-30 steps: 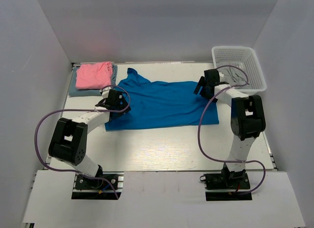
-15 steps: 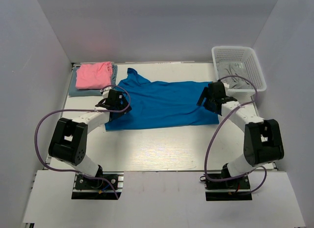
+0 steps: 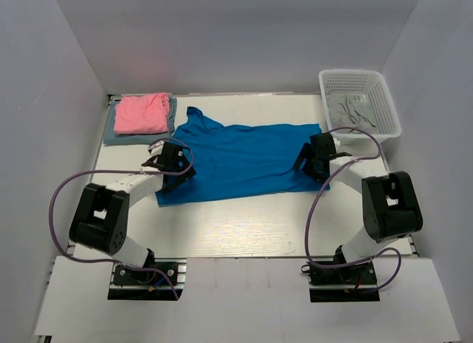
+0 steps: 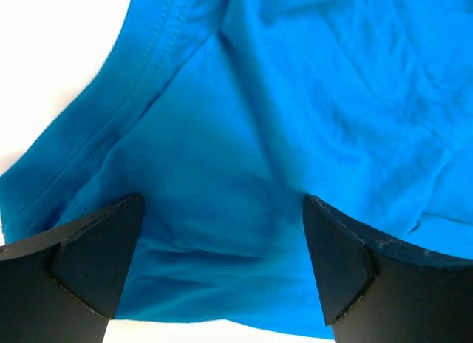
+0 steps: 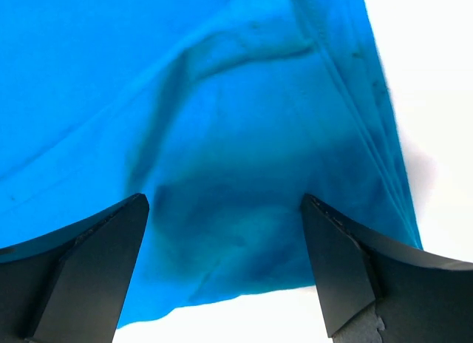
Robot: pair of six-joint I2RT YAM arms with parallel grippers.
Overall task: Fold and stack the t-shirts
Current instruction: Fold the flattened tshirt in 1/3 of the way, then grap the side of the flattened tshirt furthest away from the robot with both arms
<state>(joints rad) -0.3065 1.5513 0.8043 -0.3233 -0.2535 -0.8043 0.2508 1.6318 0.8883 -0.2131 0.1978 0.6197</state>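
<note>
The bright blue t-shirt (image 3: 240, 160) lies spread across the middle of the white table (image 3: 244, 225). A folded pink t-shirt (image 3: 140, 112) rests on a folded grey-blue t-shirt (image 3: 118, 134) at the back left. My left gripper (image 3: 176, 168) presses on the blue shirt's near left corner, jaws wide open, with blue cloth (image 4: 222, 210) between them and nothing pinched. My right gripper (image 3: 314, 160) stands open above the shirt's near right corner (image 5: 229, 232), close to the hem.
A white mesh basket (image 3: 388, 99) at the back right holds grey cloth (image 3: 353, 110). White walls close in the table on three sides. Purple cables loop from both arms over the table's sides.
The right arm swung from beside the basket down to the blue shirt's near right corner. The left gripper shifted slightly nearer and the shirt's left side moved a little.
</note>
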